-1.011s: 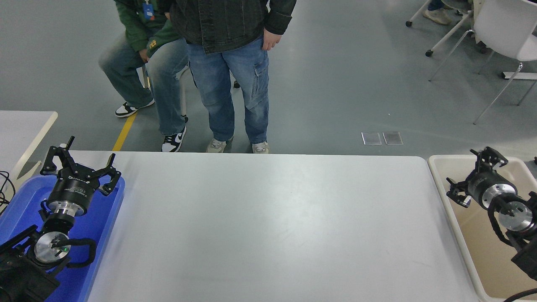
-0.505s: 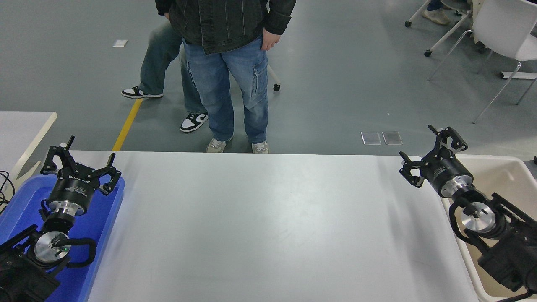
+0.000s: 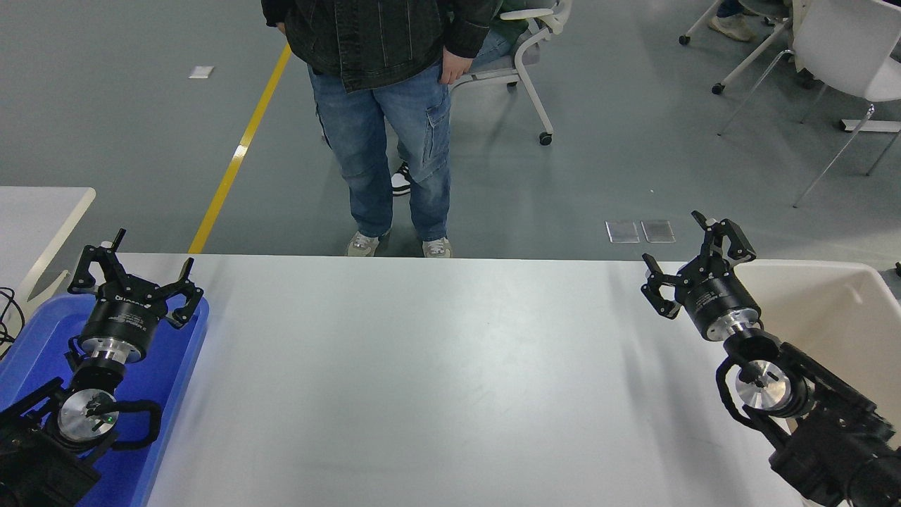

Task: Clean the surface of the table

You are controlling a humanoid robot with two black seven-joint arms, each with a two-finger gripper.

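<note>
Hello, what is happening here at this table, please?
A robot works at the table surface, which looks bare. Its right gripper is open and holds nothing, above the table's right end beside a beige bin. Its left gripper is open above a blue tray. A person stands at the far side.

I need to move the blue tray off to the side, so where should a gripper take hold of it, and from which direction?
Grip the blue tray by its raised right rim, coming from above with one finger inside the wall and one outside. That long edge lies bare beside the table surface, while the parked left gripper, fingers spread, hangs over the tray's far end.
</note>
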